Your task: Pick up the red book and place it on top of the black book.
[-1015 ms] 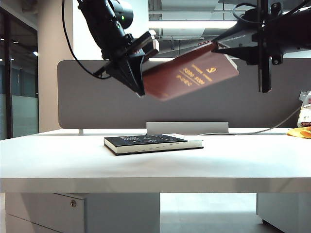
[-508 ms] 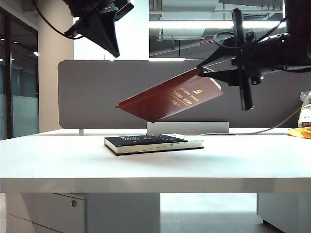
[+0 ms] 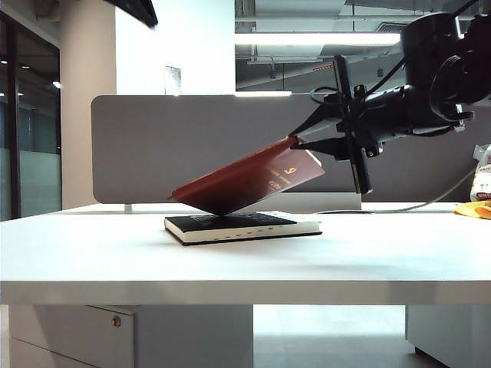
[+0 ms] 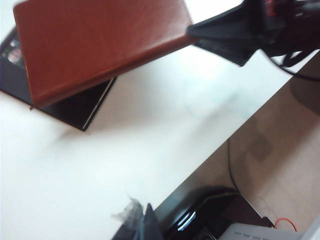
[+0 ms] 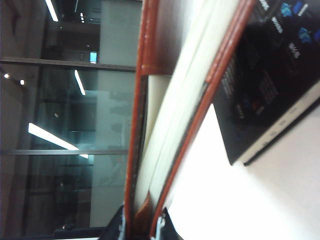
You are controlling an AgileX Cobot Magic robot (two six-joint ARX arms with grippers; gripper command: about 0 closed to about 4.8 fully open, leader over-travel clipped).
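Observation:
My right gripper [image 3: 299,142] is shut on one short edge of the red book [image 3: 245,180] and holds it tilted. The book's free end hangs low at the left, just above the black book [image 3: 230,228], which lies flat on the white table [image 3: 92,253]; whether they touch I cannot tell. In the right wrist view the fingers [image 5: 162,226] clamp both covers of the red book [image 5: 175,100], with the black book [image 5: 270,75] beyond. The left wrist view looks down on the red book [image 4: 100,45], the black book [image 4: 70,107] and the right gripper [image 4: 225,35]. Only a dark tip of the left gripper [image 4: 150,225] shows.
A grey partition panel [image 3: 153,146] stands behind the table, with a low white stand [image 3: 295,201] in front of it. A yellow item [image 3: 476,208] and a packet [image 3: 483,172] lie at the far right. The left arm [image 3: 138,8] is high at the upper left.
The left gripper rose up and to the left, almost out of the exterior view. The right gripper carried the book down, its free end dropping toward the black book.

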